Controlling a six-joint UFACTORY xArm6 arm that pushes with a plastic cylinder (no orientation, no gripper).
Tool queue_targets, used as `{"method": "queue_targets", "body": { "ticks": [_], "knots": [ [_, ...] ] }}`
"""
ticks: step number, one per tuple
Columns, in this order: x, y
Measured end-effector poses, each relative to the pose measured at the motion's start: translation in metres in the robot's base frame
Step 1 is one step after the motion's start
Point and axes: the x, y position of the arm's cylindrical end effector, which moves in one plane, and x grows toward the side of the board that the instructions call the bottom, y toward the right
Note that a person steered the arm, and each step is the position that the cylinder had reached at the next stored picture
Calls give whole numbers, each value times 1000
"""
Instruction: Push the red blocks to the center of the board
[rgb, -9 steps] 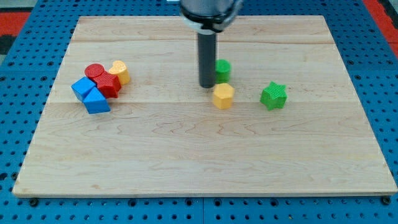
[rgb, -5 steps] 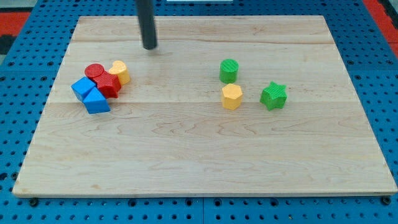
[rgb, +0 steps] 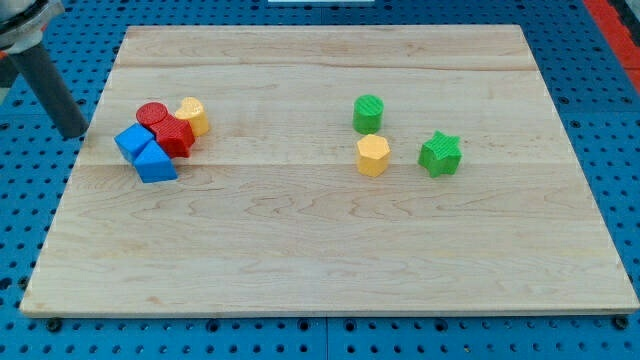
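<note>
My tip (rgb: 74, 134) sits off the wooden board (rgb: 330, 250), just past its left edge, over the blue pegboard table (rgb: 20, 220). The rod has no jaws, so there is nothing to open or clench.

The two red blocks lie in a tight cluster near the board's left edge, to the right of my tip and apart from it. The red cylinder (rgb: 151, 114) is at the far side of the cluster, touching the red block (rgb: 175, 136) just nearer and to the right (its shape is hard to make out). A yellow block (rgb: 193, 115) touches the cluster's right side. A blue cube (rgb: 132, 142) and a blue wedge-like block (rgb: 155, 163) press in on the near left.

Well to the right stand a green cylinder (rgb: 368, 113), a yellow hexagonal block (rgb: 373, 155) just nearer, and a green star block (rgb: 440, 153). No writing or labels can be read.
</note>
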Motion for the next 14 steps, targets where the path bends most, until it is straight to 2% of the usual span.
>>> {"method": "queue_targets", "body": {
  "ticks": [1, 2, 3, 4, 5, 6, 7, 8, 10, 11, 12, 13, 14],
  "knots": [
    [-8, 93],
    [7, 227],
    [12, 237],
    [0, 204],
    [-25, 138],
    [-30, 54],
    [-11, -7],
    [14, -9],
    [38, 1],
    [19, 95],
    [10, 154],
    [10, 153],
    [10, 85]
  ]
}}
